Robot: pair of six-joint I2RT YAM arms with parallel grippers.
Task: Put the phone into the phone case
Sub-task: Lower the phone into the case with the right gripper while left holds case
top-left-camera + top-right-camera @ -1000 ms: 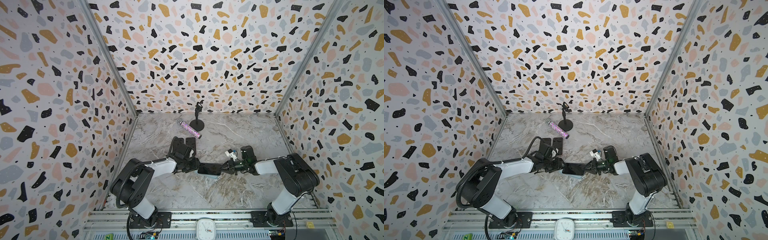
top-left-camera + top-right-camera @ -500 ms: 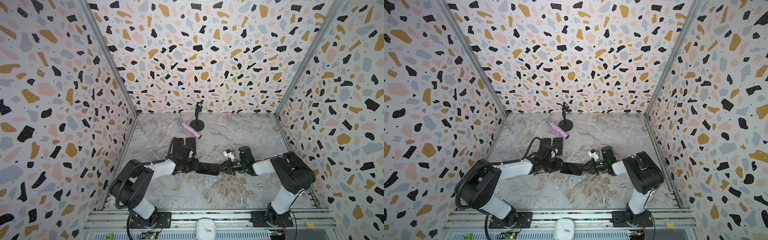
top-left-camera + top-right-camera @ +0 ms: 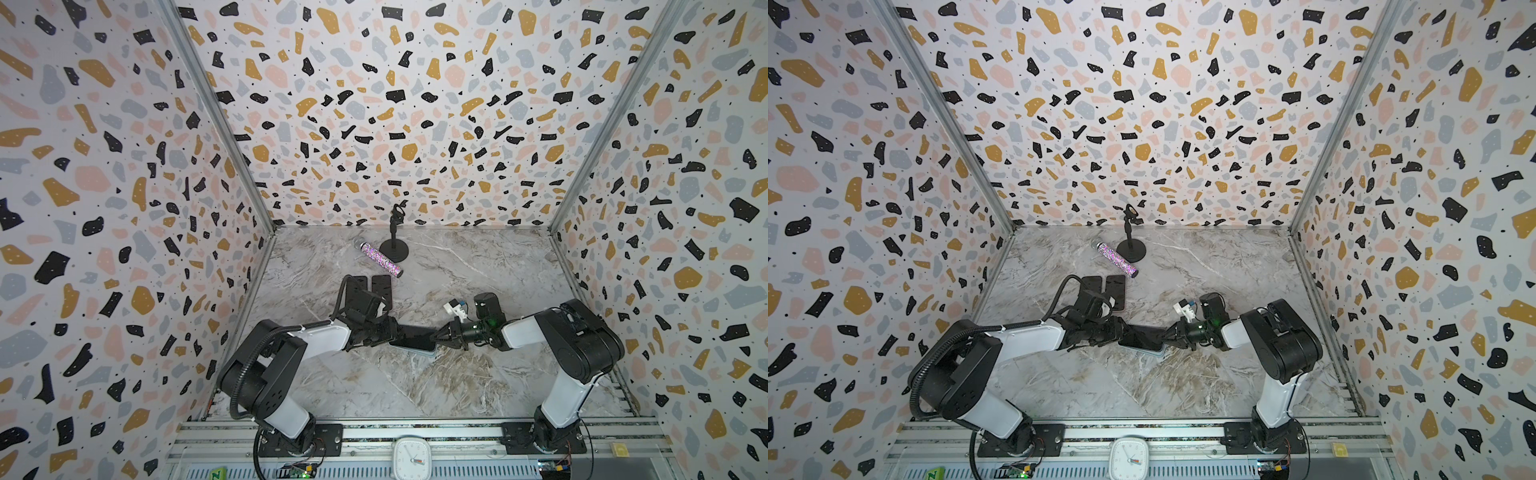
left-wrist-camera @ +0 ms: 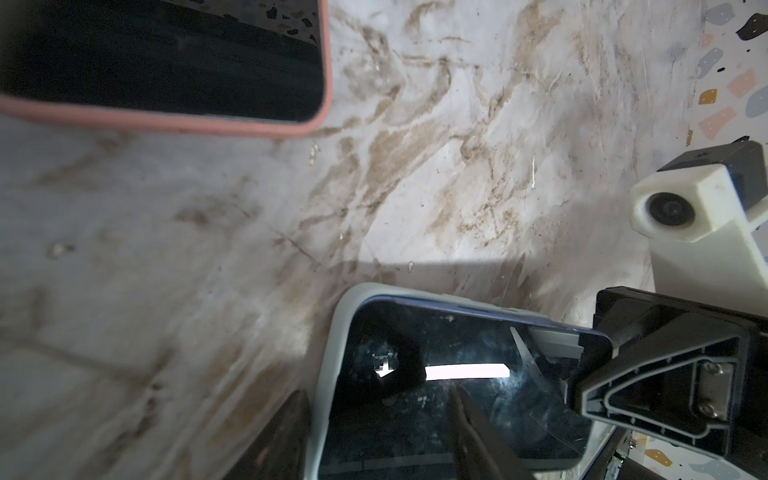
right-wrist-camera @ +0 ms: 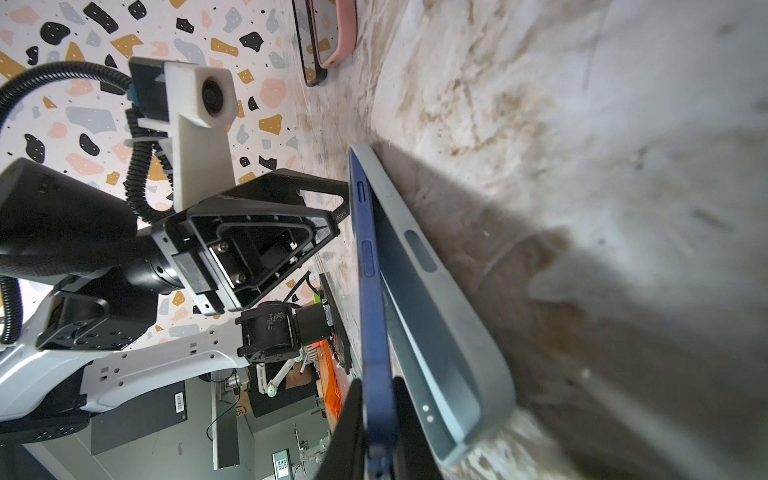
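**A:** Where was the phone?

**B:** The phone [image 5: 368, 257] sat tilted over the case [image 5: 440, 332]. The case lay flat on the table [image 3: 415, 386], between the two arms. The phone's end toward the left arm met the case's end. Its end toward the right arm stood lifted out of the case.

**A:** And the right gripper?

**B:** The right gripper [image 5: 380, 415] was clamped on that lifted end, with the blue edge pinched between its two fingers.

**A:** What about the left one?

**B:** The left gripper [image 3: 395, 334] was at the opposite end, jaws apart and straddling the case's side wall. In the left wrist view one of its fingers [image 4: 286, 436] lay outside the wall and the other reached over the dark screen. In the right wrist view a fingertip touched the phone's far corner.
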